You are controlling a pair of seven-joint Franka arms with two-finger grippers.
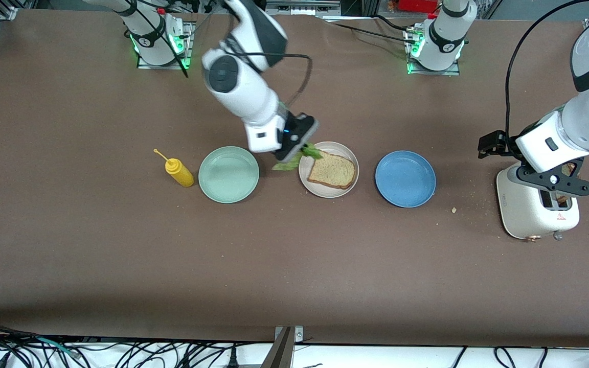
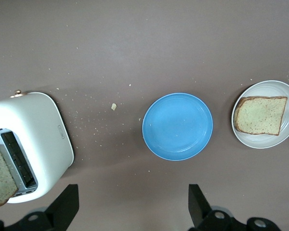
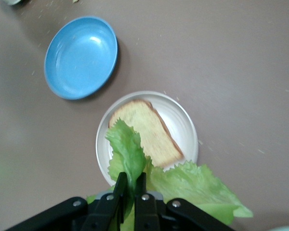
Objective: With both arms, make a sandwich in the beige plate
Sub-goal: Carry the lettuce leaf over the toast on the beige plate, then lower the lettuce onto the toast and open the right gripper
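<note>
The right end effector (image 3: pixel 130 192), pinched tight on a ruffled green lettuce leaf (image 3: pixel 130 154), moves over the round beige plate (image 1: pixel 345 153) to cover its toast slice (image 1: pixel 331 171), while the left end effector (image 2: pixel 130 204), fingers spread and empty, hovers above the white toaster (image 1: pixel 532 217) holding the second slice (image 2: pixel 0 178).

The right arm is reached out from its base and bent down, and its right end effector (image 3: pixel 128 192) is moving well above the table, fingers pinched together on a green leaf. The left arm is folded at its own end, and the left end effector (image 2: pixel 133 204) is spread wide.
</note>
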